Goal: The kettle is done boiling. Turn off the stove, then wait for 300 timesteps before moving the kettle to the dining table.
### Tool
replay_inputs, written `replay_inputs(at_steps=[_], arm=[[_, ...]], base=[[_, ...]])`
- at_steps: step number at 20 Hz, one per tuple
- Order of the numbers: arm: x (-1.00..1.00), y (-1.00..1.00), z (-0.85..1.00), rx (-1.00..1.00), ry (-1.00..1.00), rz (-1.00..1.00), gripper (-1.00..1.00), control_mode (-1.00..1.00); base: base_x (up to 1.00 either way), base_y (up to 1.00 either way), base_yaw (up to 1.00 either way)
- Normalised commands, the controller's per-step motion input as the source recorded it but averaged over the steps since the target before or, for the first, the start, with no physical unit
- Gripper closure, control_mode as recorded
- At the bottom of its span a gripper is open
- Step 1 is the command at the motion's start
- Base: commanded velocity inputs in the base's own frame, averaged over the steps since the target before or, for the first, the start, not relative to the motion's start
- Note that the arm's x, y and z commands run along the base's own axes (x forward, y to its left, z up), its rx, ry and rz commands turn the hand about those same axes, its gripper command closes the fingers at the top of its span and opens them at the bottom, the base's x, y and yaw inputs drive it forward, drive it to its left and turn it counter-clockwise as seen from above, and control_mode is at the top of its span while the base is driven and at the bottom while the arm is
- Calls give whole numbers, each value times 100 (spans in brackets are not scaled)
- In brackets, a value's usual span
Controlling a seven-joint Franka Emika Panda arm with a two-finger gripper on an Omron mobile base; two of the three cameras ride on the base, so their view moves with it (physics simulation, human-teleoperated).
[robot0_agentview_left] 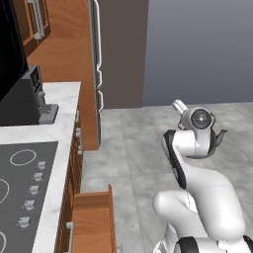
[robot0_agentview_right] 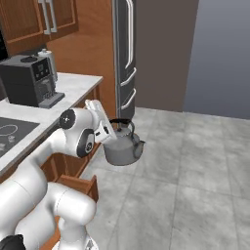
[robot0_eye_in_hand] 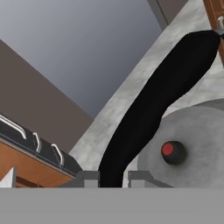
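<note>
The pincer grips the kettle by its black handle, carrying it over the floor, off the stove; next, I judge, comes driving to the dining table.

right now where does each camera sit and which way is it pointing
Left base view: behind the arm's left, facing forward and down over the stove counter and floor; white arm at lower right.
Right base view: behind the arm's right, facing the kettle held over the floor; arm at lower left.
Hand view: on the hand, looking along the tool, shut on the kettle's black handle.
Both base views share the coffee machine, stove counter and kettle.
</note>
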Motion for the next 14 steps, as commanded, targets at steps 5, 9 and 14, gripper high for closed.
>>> replay_inputs(at_steps=[5,9,14], arm=[[0,0,0,0,0,0,100,100],[0,0,0,0,0,0,100,100],[0,0,0,0,0,0,100,100]], base=[[-23,13,0],[-29,40,0],[-12,30,1]])
